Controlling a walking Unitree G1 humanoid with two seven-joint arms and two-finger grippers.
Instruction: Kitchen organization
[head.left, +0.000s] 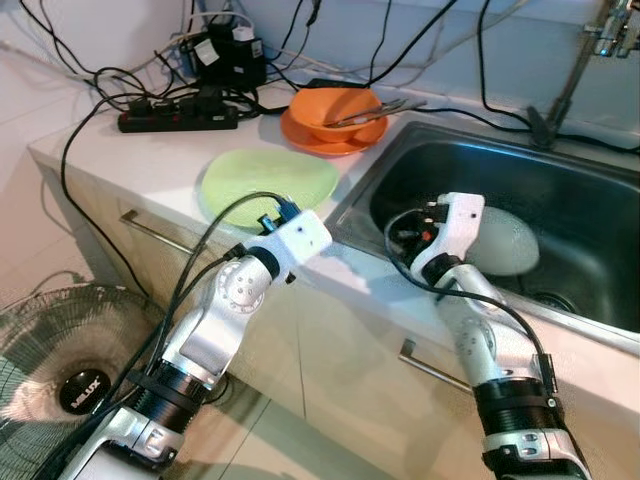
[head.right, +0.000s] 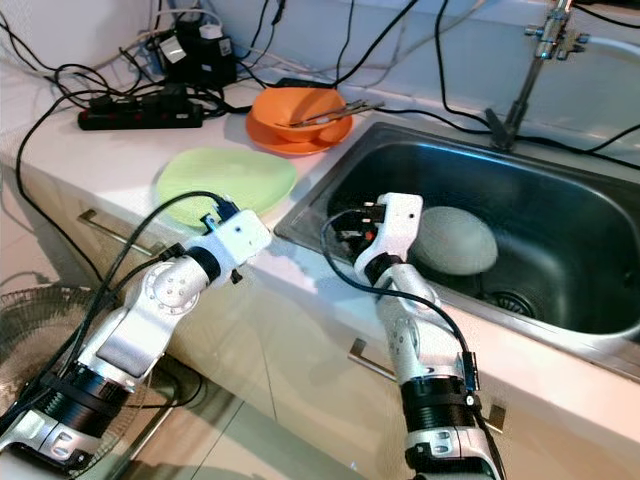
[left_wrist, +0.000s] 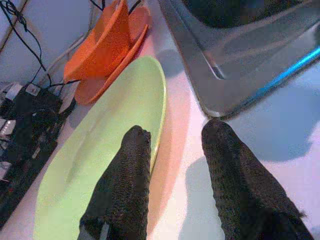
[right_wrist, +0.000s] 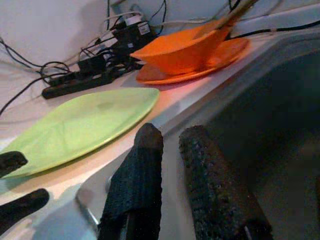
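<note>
Two arms bent, left gripper (left_wrist: 172, 150) by green plate (head.left: 268, 182), right gripper (right_wrist: 172, 150) over sink (head.left: 590, 215)

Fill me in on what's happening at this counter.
The robot is at a kitchen counter beside a steel sink. Its left end effector is open at the edge of a green plate, one finger over the rim. The right end effector, fingers slightly apart and holding nothing, hangs by the sink's left edge. An orange bowl with utensils sits on an orange plate behind.
</note>
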